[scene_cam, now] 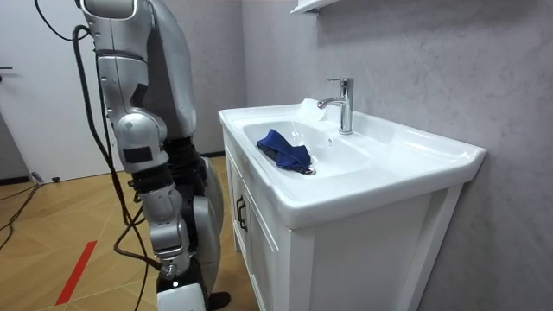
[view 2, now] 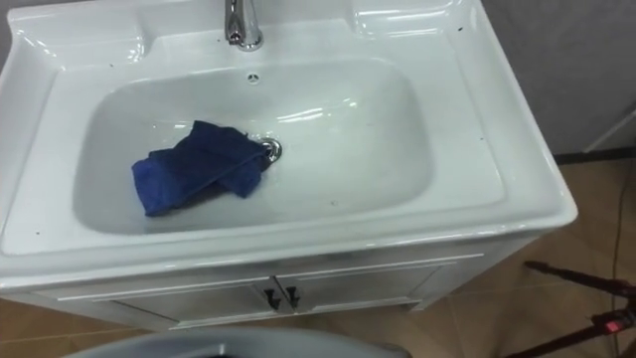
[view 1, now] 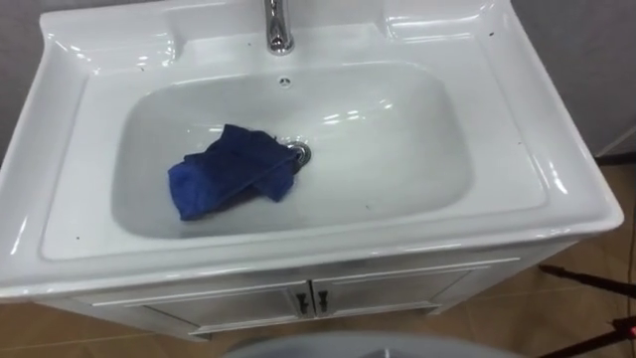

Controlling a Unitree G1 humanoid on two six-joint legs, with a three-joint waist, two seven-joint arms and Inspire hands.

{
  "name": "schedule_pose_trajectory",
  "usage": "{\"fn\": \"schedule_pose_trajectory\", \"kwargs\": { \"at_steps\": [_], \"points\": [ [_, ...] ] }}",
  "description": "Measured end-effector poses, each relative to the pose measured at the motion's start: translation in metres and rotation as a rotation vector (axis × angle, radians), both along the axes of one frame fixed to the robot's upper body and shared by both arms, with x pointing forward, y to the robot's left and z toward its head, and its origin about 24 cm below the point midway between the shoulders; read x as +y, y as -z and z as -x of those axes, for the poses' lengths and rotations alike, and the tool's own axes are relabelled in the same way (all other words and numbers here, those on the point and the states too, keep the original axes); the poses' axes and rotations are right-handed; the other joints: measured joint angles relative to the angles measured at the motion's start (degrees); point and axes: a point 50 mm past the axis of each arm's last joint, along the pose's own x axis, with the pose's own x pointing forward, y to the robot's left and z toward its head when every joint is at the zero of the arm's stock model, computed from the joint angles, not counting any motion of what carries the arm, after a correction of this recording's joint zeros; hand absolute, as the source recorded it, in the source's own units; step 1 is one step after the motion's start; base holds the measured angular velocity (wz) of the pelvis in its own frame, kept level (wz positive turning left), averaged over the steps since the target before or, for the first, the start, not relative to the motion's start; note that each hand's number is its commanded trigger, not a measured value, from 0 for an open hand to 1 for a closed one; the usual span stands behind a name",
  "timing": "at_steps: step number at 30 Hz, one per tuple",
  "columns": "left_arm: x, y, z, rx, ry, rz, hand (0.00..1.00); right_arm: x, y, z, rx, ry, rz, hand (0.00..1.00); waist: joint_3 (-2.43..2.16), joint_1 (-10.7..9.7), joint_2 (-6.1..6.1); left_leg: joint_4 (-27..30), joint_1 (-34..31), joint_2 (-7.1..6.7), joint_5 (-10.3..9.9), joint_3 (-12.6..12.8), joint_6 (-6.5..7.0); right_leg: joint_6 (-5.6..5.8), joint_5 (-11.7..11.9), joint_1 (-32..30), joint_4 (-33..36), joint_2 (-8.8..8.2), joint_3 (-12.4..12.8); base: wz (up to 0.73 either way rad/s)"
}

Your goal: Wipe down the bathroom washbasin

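Cabinet doors sit at the bottom edge, under the white basin. Left of centre in the bowl, a crumpled blue cloth touches the drain, below the faucet. In the room view's lower left, the right hand hangs beside the cabinet; I cannot tell how its fingers are set.

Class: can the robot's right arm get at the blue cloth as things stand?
Probably yes: the cloth lies uncovered in the open basin at the drain; nothing stands over it.

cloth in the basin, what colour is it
The cloth is plain dark blue, no pattern; it shows best in the left eye view.
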Motion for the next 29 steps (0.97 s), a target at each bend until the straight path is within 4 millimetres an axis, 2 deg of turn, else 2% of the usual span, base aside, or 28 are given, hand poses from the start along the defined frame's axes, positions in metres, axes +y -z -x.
{"fn": "schedule_pose_trajectory", "kwargs": {
  "at_steps": [4, 9, 16, 22, 29],
  "points": [
    [-0.0015, 0.0004, 0.0045, 0.026, -0.008, 0.014, 0.0, 0.0008, 0.0002, -0.0032, 0.007, -0.002, 0.012, 0.0, 0.0, 0.4, 0.0, 0.0, 0.0, -0.29, 0.0, -0.3, 0.0, 0.09, -0.1, 0.0, 0.0, -0.06, -0.2, 0.03],
    [-0.0042, 0.0011, 0.0088, 0.049, -0.015, 0.021, 0.0, 0.0032, 0.0007, -0.005, 0.0, 0.002, 0.005, 0.0, 0.01, 2.0, -0.02, -0.1, 0.0, -0.54, -0.1, -0.5, 0.1, 0.25, -0.2, 0.1, 0.0, -0.23, -0.3, 0.01],
    [-0.0051, 0.0015, 0.0077, 0.055, -0.018, 0.029, 0.0, 0.0042, 0.0009, -0.0057, 0.002, -0.006, 0.006, 0.0, 0.03, 3.0, 0.0, 0.0, -0.1, -0.63, -0.1, -0.5, 0.22, 0.35, -0.3, 0.1, -0.1, -0.32, -0.6, 0.01],
    [-0.0067, 0.0022, 0.006, 0.062, -0.015, 0.052, 0.0, 0.0045, 0.001, -0.0056, 0.002, -0.004, 0.015, 0.0, 0.07, 2.9, 0.06, 0.8, -0.9, -0.68, -0.5, -1.3, 0.22, 0.37, -0.3, 0.1, 0.1, -0.29, -1.7, 0.08],
    [-0.0097, 0.0031, 0.0113, 0.097, -0.018, 0.104, 0.0, 0.0037, 0.0008, -0.004, 0.006, -0.002, 0.017, 0.0, 0.16, 2.9, 0.36, 0.6, -0.7, -0.56, -0.7, -1.5, 0.18, 0.37, -0.2, 0.3, 0.3, -0.19, -1.8, 0.01]
  ]
}}
